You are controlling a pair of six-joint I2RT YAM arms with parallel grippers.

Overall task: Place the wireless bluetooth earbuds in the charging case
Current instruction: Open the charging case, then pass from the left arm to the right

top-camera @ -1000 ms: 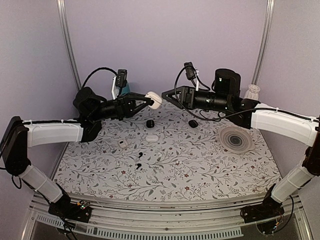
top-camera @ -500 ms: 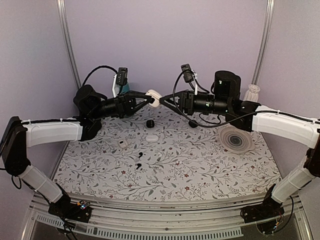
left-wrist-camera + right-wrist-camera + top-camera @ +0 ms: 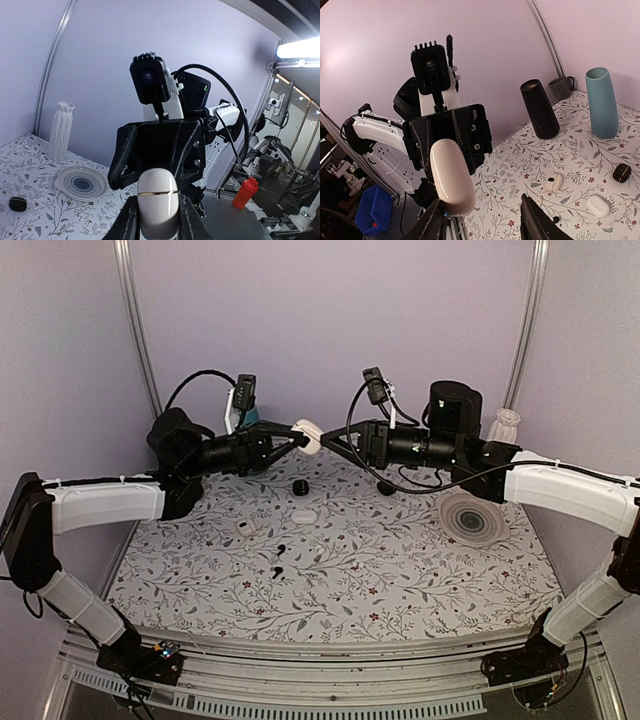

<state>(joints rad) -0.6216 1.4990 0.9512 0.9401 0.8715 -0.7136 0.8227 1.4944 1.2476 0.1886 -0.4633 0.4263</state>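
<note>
The white charging case (image 3: 308,437) hangs in the air above the back of the table, lid closed, with a thin seam across it (image 3: 158,200). My left gripper (image 3: 298,440) is shut on its lower part (image 3: 157,222). My right gripper (image 3: 326,444) faces it from the right, open; the case's (image 3: 451,175) rounded end sits just above the left finger, and the right finger stands well apart. Two tiny dark earbuds (image 3: 280,548) (image 3: 277,571) lie on the floral cloth below.
Two small white cases (image 3: 246,527) (image 3: 305,516) and two black pebble cases (image 3: 299,487) (image 3: 386,487) lie on the cloth. A striped plate (image 3: 472,517) and a white vase (image 3: 505,423) stand at the back right, and a black cylinder and a teal vase (image 3: 602,102) at the back left.
My right gripper has moved left, up to the case. My left gripper has stayed in place and still holds it.
</note>
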